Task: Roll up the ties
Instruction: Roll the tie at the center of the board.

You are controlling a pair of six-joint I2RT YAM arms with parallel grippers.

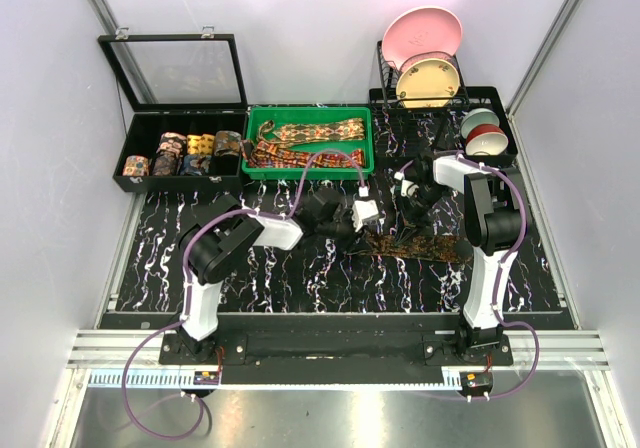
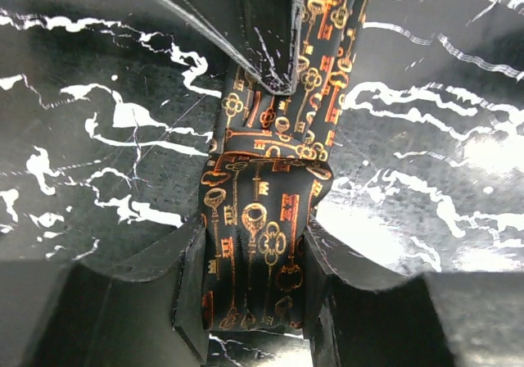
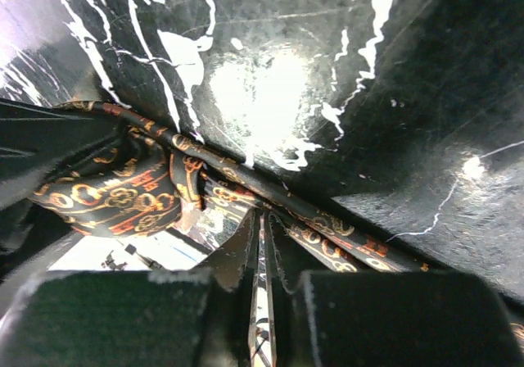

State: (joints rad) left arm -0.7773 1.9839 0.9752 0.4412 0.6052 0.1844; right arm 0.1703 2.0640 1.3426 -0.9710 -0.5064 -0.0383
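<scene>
Where the two arms meet over the middle of the table, both work on one tie that lies flat on the black surface. The left pincer stands about half spread, and its wrist view shows the tie filling the gap between its blocky dark fingers, the cloth's edges touching both sides, so it is clasped across its width. Just past the fingertips the cloth folds over itself into a soft crosswise ridge. The right pincer comes down beside the left one, its fingers pressed almost together into a thin wedge that pinches the edge of the tie. In that view the tie runs as a narrow slanted band, with a rounded bunched lump of it to the left.

The tie is smooth woven cloth, black with small keys in gold, orange and red. The table is glossy black stone-look with ragged white veins and bright glare spots.

Farther back, a black case with its glass lid raised holds a row of rolled ties, snug patterned coils. Beside it a green plastic tray holds loose ties lying lengthwise. To the right, a wire rack carries a pink plate and a cream plate on edge. Purple cables loop along the arms.
</scene>
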